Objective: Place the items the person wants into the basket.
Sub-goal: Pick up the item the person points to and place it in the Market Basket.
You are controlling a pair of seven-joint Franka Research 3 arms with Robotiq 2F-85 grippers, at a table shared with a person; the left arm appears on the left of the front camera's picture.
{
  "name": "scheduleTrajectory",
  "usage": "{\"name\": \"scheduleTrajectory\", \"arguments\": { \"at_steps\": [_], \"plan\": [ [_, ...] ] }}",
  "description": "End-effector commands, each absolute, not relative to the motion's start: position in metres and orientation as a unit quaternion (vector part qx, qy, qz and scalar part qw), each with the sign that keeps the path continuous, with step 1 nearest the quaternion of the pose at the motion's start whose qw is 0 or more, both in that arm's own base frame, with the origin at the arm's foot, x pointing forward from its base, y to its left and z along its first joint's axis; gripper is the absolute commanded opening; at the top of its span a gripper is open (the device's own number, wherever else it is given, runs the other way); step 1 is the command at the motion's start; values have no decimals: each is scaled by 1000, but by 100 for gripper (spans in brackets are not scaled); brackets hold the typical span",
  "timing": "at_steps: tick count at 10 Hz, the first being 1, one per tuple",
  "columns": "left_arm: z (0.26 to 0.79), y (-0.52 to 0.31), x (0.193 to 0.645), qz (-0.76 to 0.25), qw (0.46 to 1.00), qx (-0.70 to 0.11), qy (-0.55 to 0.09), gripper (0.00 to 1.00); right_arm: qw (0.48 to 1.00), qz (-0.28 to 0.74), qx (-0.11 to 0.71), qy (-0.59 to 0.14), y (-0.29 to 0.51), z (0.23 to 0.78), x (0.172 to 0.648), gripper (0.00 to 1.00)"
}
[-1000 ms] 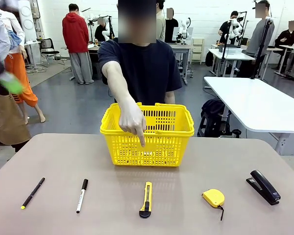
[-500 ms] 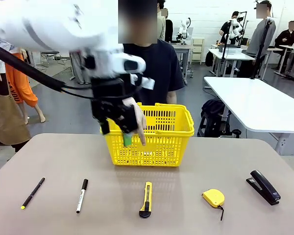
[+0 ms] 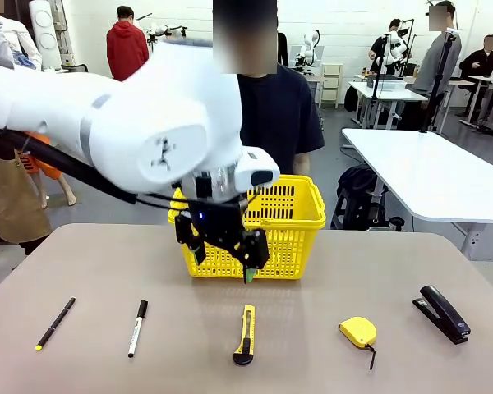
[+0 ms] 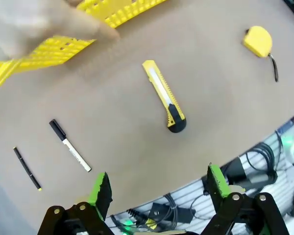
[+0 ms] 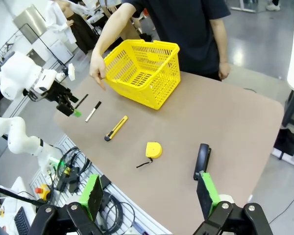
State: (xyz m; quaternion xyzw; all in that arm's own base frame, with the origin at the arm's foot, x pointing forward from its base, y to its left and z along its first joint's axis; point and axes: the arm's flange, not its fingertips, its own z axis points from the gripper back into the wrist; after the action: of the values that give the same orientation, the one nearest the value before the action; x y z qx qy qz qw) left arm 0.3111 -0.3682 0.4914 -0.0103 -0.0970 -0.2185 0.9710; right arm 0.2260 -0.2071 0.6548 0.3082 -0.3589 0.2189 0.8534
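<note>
The utility knife point(image 3: 245, 334) is seen lying flat on the table point(image 3: 353, 271), on the robot's side of the basket point(image 3: 289, 246) and apart from it, its black end turned toward the robot. To its right the tape measure point(image 3: 357, 332) is laid with its black cord trailing toward the table's edge, and farther right the stapler point(image 3: 442, 313) is set near the corner. To the knife's left a black-and-white marker point(image 3: 137, 327) and, beyond it, a thin black pen point(image 3: 55, 323) are lined up in the same row. The basket is stood upright at the far side, just in front of the person point(image 3: 279, 115), whose hand point(image 5: 97, 73) is held beside the basket's corner with a finger pointed down at the table. The left gripper point(image 4: 159, 182) is held above the table with its jaws spread wide and nothing between them; the knife is seen beyond its fingers. The right gripper point(image 5: 150, 190) is held high over the robot's edge of the table, likewise spread apart and empty.
</note>
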Motion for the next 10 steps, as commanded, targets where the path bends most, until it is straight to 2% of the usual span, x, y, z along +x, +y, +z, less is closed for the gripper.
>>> {"name": "scheduleTrajectory", "arguments": {
  "at_steps": [1, 3, 4, 8, 10],
  "plan": [
    [472, -374, 303, -195, 972, 19, -126, 100, 848, 225, 312, -365, -207, 653, 227, 100],
    [480, -373, 318, -176, 971, -7, -161, 100, 848, 225, 312, -365, -207, 653, 227, 100],
    [474, -372, 304, -202, 972, 6, -119, 100, 848, 225, 312, -365, -207, 653, 227, 100],
    [474, -373, 307, -197, 972, 3, -125, 100, 848, 225, 312, -365, -207, 653, 227, 100],
    [419, -394, 304, -178, 976, 12, -126, 100, 848, 225, 312, -365, -207, 653, 227, 100]
  ]
}}
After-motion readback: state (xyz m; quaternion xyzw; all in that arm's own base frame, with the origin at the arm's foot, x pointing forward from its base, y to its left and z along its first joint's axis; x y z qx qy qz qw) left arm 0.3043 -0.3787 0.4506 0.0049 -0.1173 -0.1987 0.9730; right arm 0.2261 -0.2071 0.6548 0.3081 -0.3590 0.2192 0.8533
